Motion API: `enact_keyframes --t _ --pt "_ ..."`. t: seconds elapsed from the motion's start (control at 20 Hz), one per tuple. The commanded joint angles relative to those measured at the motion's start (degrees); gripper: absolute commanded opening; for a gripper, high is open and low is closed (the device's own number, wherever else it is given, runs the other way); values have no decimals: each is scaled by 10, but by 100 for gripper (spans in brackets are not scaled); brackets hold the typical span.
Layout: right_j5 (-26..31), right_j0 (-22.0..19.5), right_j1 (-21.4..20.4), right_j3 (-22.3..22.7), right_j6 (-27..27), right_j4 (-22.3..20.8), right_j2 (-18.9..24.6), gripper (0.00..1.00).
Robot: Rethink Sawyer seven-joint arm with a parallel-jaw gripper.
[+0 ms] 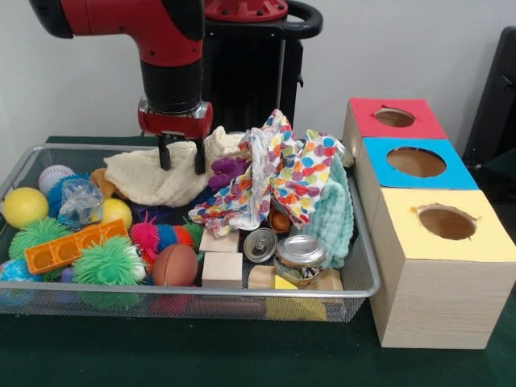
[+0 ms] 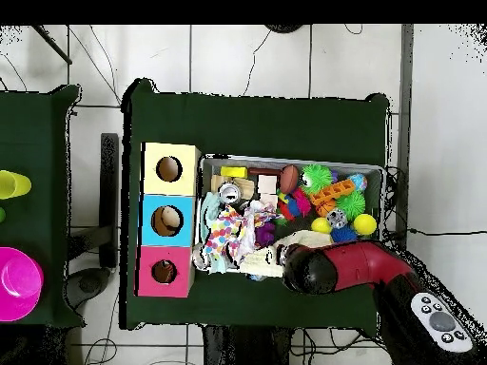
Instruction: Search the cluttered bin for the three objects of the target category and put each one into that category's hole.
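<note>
Toy animals of the task cannot be told apart with certainty in the clutter; only a small orange shape point(image 1: 280, 220) peeks out beneath the polka-dot cloth point(image 1: 266, 173), just behind the soda cans point(image 1: 300, 251), and what it is cannot be made out. The bin point(image 1: 364, 278), a wide shallow silver mesh basket, sits on the green table point(image 1: 242, 355) directly beside a row of three wooden boxes with round holes: red-topped point(image 1: 395, 118), blue-topped point(image 1: 417, 163) and yellow-topped point(image 1: 446, 222).

Inside the bin, away from the boxes, lie spiky rubber balls point(image 1: 109, 263), a yellow ball point(image 1: 24, 206), a small brown football point(image 1: 175, 264) and an orange block point(image 1: 74, 246). Wooden cubes point(image 1: 222, 268) sit at the bin's front rim.

The red arm reaches down over the bin's back edge. The gripper point(image 1: 181, 155) points straight down, its two dark fingers point(image 1: 164, 152) spread apart and holding nothing, their tips at a cream cloth point(image 1: 161, 179) bunched against the back rim. A purple toy point(image 1: 228, 171) lies just beside that cloth, towards the boxes.

Cloths heap above the bin's rim near the boxes; the toys on the far side from the boxes lie lower.
</note>
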Motion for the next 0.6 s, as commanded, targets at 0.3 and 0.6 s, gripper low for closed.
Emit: enact_keyframes --t 0.3,0.6 --pt "-20 -19 16 -24 -67 -50 -10 0" --pt "-140 -7 -58 25 32 -41 -16 0"
